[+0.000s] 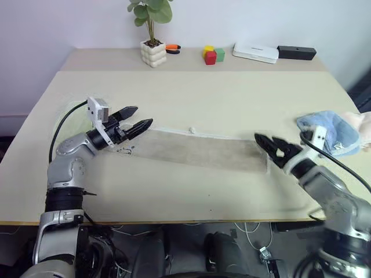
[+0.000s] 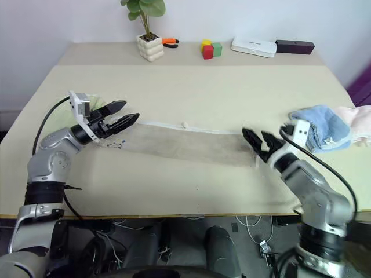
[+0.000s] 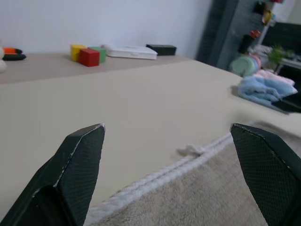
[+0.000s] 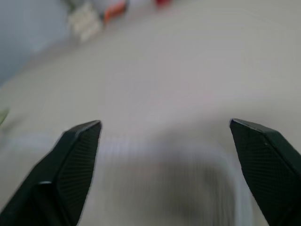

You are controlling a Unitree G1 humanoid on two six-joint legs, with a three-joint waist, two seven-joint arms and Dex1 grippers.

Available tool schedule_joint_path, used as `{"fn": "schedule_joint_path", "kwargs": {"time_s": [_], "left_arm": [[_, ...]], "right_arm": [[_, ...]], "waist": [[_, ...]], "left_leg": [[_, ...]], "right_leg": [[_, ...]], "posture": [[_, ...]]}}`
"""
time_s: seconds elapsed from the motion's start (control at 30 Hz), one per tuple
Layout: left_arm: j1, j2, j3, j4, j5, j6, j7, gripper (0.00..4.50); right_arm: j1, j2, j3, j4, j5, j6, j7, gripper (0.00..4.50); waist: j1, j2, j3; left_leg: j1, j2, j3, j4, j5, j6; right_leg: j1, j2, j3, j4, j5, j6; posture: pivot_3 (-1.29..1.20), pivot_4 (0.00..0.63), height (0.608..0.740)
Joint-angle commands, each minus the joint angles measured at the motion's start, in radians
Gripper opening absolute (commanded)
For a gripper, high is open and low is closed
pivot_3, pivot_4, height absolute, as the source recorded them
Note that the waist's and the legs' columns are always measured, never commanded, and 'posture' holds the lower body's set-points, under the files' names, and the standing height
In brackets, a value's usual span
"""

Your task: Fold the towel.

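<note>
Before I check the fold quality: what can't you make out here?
- Towel: its print is too faint in the eye views; the right wrist view blurs it.
- How many layers it has: only the top surface shows.
- Pink cloth beyond the blue towel: cut off by the picture's edge.
- Left gripper and right gripper cover the towel's ends.

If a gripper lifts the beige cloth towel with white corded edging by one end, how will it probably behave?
The beige cloth towel with white corded edging lies flat in a long folded strip, so it is probably floppy and would hang and sag. Its layers may slide open, since nothing pins them. It looks thin, so likely light; it should not roll or tip.
</note>
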Motion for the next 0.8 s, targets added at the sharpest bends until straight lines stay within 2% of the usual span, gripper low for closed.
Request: {"fn": "schedule_joint_path", "kwargs": {"time_s": [0.03, 0.2, 0.37, 0.8], "left_arm": [[-0.025, 0.019, -0.012, 0.000, -0.032, 0.005, -0.090, 4.50], [-0.039, 0.023, -0.025, 0.004, -0.030, -0.026, -0.165, 4.50], [-0.060, 0.010, -0.031, 0.032, -0.005, -0.075, -0.163, 4.50], [-0.054, 0.004, -0.026, 0.023, -0.001, -0.085, -0.138, 4.50]], "right_arm": [[0.041, -0.108, -0.071, -0.078, 0.188, 0.114, 0.093, 4.45], [0.157, -0.195, -0.118, -0.070, 0.340, 0.202, 0.139, 4.45], [0.240, -0.198, -0.088, -0.038, 0.377, 0.236, 0.106, 4.45], [0.154, -0.090, -0.026, 0.089, 0.511, 0.202, -0.200, 4.45]], "waist": [[-0.001, 0.000, 0.000], [0.001, -0.001, 0.000], [0.003, -0.001, 0.000], [0.002, -0.002, 0.000]], "left_leg": [[0.000, 0.000, 0.000, 0.000, 0.000, 0.000], [0.000, 0.000, -0.003, 0.000, 0.000, 0.000], [0.000, 0.000, -0.003, 0.001, 0.000, 0.001], [0.000, 0.000, -0.004, 0.001, 0.000, 0.001]], "right_leg": [[0.000, 0.000, 0.000, 0.000, 0.000, 0.000], [0.000, 0.000, 0.000, 0.000, -0.001, -0.001], [0.001, 0.000, 0.000, -0.001, -0.001, -0.001], [0.001, 0.000, 0.000, -0.001, -0.001, -0.001]], "posture": [[0.00, 0.150, 0.735], [0.00, 0.150, 0.735], [0.00, 0.150, 0.735], [0.00, 0.150, 0.735]]}}
